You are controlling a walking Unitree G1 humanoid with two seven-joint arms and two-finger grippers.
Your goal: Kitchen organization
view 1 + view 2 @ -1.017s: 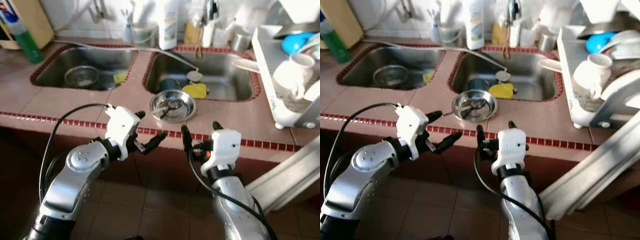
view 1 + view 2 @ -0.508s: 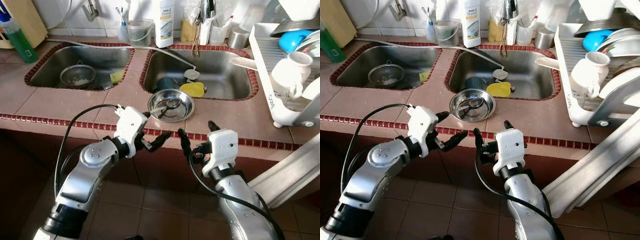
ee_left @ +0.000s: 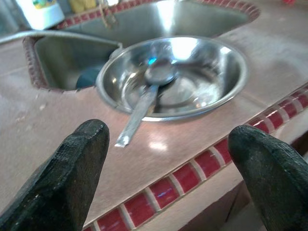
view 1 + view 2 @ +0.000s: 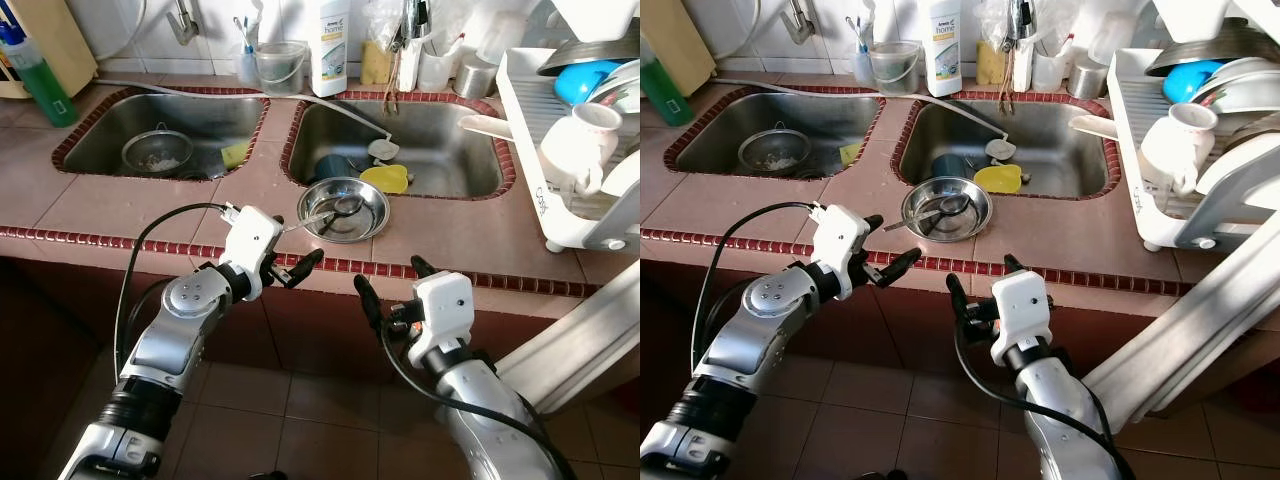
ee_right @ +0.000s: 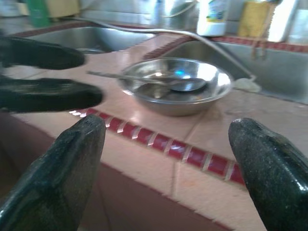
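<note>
2 grippers hang at the counter's front edge, both with fingers spread apart and holding nothing. Just ahead of the left gripper (image 4: 290,250) sits a steel bowl (image 4: 344,209) on the counter (image 4: 130,205), a spoon (image 3: 144,103) resting inside with its handle jutting over the rim toward that gripper. The right gripper (image 4: 388,287) waits lower, well short of the bowl. Likely best: the left gripper advances level and closes on the spoon handle or bowl rim without nudging it toward the sink (image 4: 440,150) beyond.

The left arm reaches forward from the near left, its left gripper (image 4: 281,252) raised with the fingers spread apart. The right arm rises from the near right, its right gripper (image 4: 390,283) lower and nearer, fingers also parted wide.
</note>
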